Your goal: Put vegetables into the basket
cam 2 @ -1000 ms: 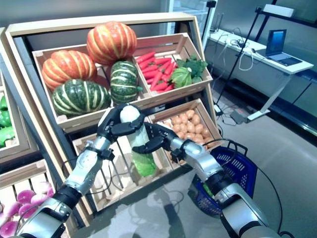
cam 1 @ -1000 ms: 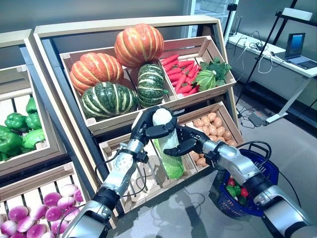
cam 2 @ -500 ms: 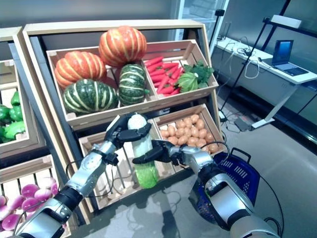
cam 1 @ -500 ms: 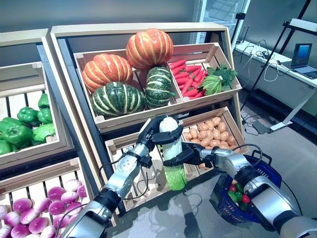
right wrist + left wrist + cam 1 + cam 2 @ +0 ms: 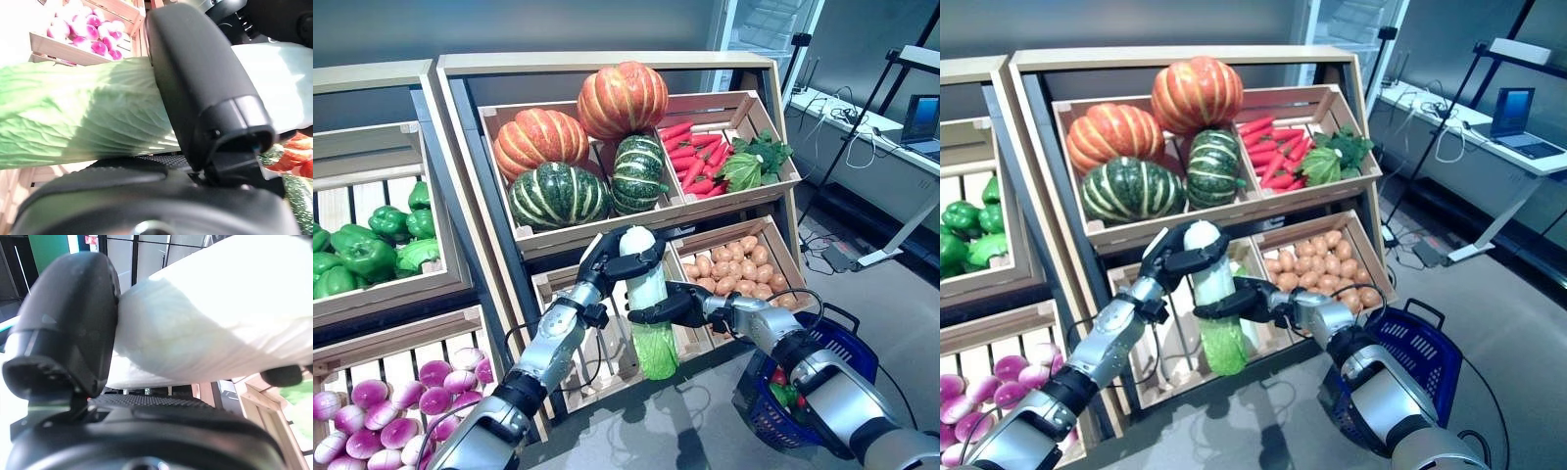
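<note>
Left eye view showed a long napa cabbage with a white stalk end and a leafy green tip (image 5: 646,299) held upright at the centre of the frame, in front of the lower wooden crates of a slanted produce stand (image 5: 607,67). Both dark robot hands had it: the left hand (image 5: 607,260) was curled around the white top end, thumb across the front and fingers behind (its wrist view showed the thumb pressed flat against the pale stalk), while the right hand (image 5: 671,308) was wrapped around the middle, where white turned to green. The two-handed hold looked like a handover, since the blue plastic shopping basket with black handles (image 5: 847,367) stood on the floor beyond the right forearm at the lower right of the frame, well apart from the cabbage, already carrying a few red and green vegetables. The long cabbage hung clear of the crates, its green tip pointing down. In the upper centre, orange and dark green striped pumpkins (image 5: 578,147) filled one crate, and red carrots (image 5: 690,162) lay in the crate to their right. The cabbage was not yet in the basket; judging by the grips, the left hand would need to let go first.
</note>
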### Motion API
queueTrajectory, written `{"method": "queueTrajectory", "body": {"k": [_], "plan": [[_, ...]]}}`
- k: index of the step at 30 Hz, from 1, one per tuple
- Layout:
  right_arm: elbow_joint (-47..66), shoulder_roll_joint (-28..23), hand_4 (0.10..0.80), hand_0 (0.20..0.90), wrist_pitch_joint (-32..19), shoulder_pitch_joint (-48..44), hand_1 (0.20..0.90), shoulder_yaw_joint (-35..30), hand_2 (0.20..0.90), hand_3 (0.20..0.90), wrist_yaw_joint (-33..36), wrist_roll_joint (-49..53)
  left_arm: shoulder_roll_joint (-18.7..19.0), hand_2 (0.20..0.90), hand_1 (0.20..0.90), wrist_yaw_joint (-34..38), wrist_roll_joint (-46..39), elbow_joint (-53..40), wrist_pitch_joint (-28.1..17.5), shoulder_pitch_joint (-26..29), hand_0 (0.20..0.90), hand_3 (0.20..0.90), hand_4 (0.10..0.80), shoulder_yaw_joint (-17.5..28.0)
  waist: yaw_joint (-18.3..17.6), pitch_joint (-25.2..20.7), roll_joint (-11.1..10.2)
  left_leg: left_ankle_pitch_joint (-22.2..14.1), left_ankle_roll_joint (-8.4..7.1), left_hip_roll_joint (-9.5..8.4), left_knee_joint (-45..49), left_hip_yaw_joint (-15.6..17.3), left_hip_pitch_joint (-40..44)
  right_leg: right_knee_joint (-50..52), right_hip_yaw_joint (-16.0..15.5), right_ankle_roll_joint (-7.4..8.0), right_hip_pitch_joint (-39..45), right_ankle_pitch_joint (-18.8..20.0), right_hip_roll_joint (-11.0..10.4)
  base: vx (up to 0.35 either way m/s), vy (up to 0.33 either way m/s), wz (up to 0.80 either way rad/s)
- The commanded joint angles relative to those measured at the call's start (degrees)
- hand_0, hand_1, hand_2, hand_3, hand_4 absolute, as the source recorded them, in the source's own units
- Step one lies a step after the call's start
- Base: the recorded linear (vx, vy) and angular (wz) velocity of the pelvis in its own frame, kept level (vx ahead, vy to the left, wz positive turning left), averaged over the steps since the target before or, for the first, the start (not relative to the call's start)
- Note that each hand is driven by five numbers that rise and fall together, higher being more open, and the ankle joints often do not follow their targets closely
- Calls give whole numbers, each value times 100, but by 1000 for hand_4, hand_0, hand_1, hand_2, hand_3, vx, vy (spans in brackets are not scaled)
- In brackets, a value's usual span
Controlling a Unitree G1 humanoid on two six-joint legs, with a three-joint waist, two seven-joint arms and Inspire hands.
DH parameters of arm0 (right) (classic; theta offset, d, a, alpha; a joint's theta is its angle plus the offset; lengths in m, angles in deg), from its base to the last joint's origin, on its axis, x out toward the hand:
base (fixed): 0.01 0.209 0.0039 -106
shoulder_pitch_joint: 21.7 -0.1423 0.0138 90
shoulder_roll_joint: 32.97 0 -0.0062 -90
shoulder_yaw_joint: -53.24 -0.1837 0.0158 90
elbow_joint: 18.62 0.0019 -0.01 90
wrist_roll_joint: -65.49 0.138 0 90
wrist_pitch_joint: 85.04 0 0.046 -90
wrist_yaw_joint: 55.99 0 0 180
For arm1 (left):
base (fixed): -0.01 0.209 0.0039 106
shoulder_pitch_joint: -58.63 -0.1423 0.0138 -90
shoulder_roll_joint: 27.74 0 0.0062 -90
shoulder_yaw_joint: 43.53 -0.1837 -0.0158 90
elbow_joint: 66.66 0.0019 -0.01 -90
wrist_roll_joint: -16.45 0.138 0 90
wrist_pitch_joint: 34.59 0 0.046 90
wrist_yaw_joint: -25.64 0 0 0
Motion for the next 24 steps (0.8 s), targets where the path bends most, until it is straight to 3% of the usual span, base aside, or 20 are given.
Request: {"method": "queueTrajectory", "body": {"k": [1,2,3,4,10,18,24], "plan": [[-458,154,400,300,-285,-305,300,-391,300,300,546,826,-516,300,300,-241,-160,-950,-861,1051,300,300,400,-62,50,-540,3,-525,349,-346,-38,7,-247,13,86,-324,8,-415,12,-32,11,-2],[-468,108,400,300,-334,-288,300,-445,300,300,627,835,-489,396,396,-241,-191,-924,-794,1039,396,396,464,-49,43,-528,6,-524,349,-344,-38,15,-253,13,87,-321,-5,-410,14,0,0,0],[-482,76,400,300,-354,-283,300,-478,300,300,683,826,-474,818,818,-236,-242,-887,-749,1043,818,818,745,-46,35,-522,8,-520,349,-348,-38,14,-253,13,103,-320,-11,-403,17,0,0,0],[-498,36,400,300,-372,-255,300,-525,300,300,690,786,-464,900,900,-315,-281,-840,-689,1031,900,900,800,-26,25,-517,8,-523,349,-348,-38,21,-248,13,114,-316,-13,-400,16,0,0,0],[-390,-315,400,300,-624,128,300,-768,300,300,924,760,-266,900,900,-346,-4,-853,-472,780,900,900,800,91,-7,-467,21,-548,347,-341,-38,30,-204,13,153,-302,13,-404,23,0,0,0],[174,-978,400,300,-1134,1247,300,-1351,300,300,1154,316,399,900,900,-328,524,-845,-372,-44,900,900,800,676,-63,-404,32,-557,342,-295,-38,156,-160,13,191,-275,5,-390,44,8,-14,-2],[397,-1330,400,300,-1600,2085,300,-1988,300,300,1572,81,627,900,900,592,1263,-378,-17,-787,900,900,800,1336,-101,-307,12,-508,327,-242,-38,271,-193,13,209,-263,-61,-356,89,27,-88,-7]]}}
